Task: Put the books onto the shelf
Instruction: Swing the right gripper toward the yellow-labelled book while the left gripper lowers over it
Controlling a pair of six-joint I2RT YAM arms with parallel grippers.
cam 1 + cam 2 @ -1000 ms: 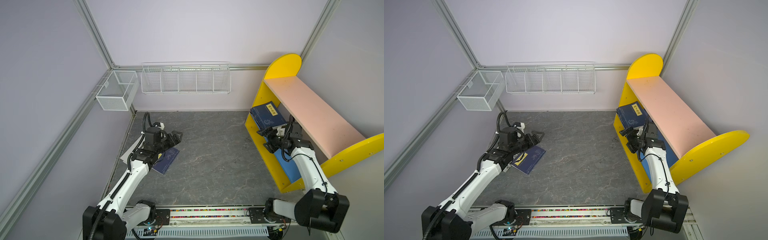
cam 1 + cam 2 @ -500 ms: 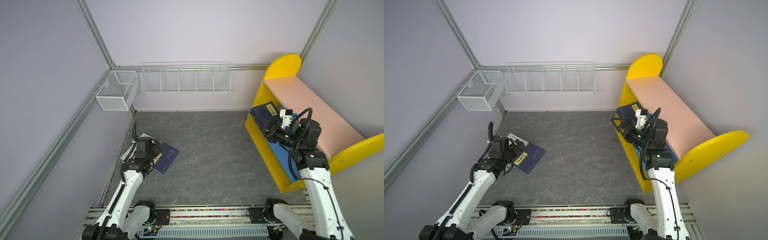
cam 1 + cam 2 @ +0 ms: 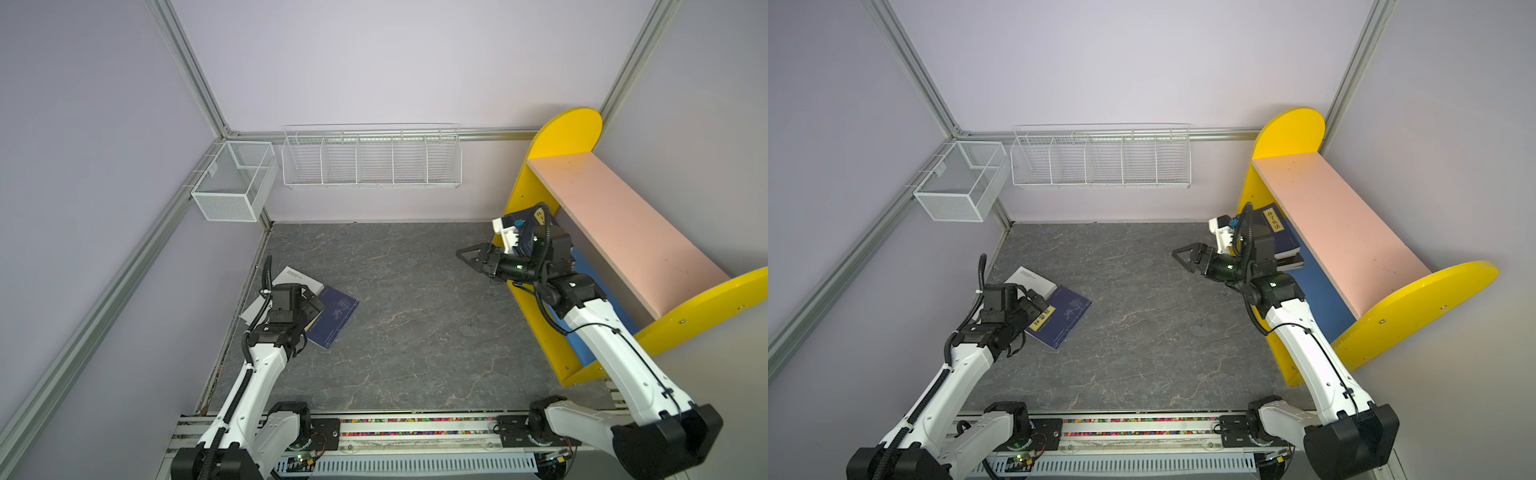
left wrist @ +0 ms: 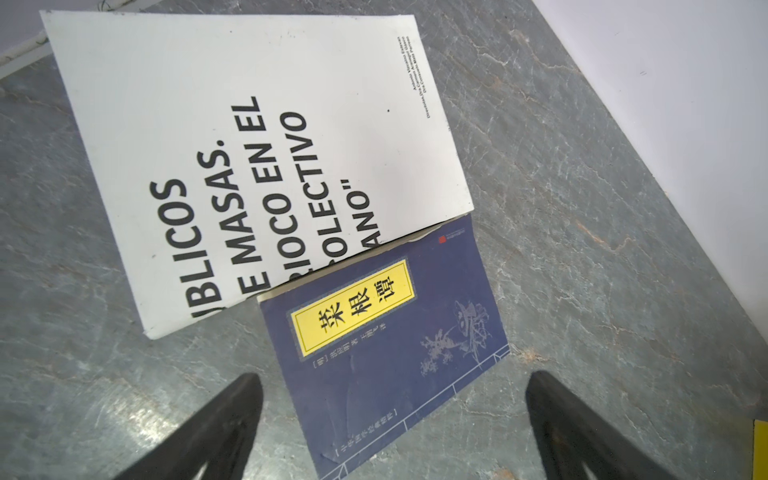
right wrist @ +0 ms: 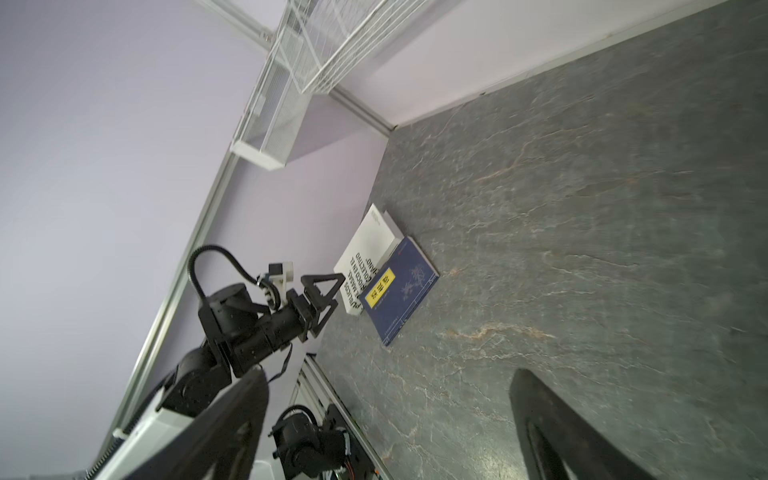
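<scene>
In both top views the shelf stands at the right edge of the surface. A stack of shelved books lies on its blue lower board, at the end nearest the back wall. The right hand hangs just in front of the shelf beside that stack. It points away from the shelf, spread wide and holding nothing. Well apart from the shelf, across the surface, a white book and a navy book lie flat and touching. The left hand hovers over the edge where they meet, wide and empty.

In the left wrist view the navy book lies label up beneath the gap between the two dark fingers, untouched. The white book lies beyond it, its edge against the navy book's top edge.

The right wrist view looks out from the shelf side. Its fingers stand far apart with nothing between them. Both books lie far across the surface, with the left hand poised just above them.
</scene>
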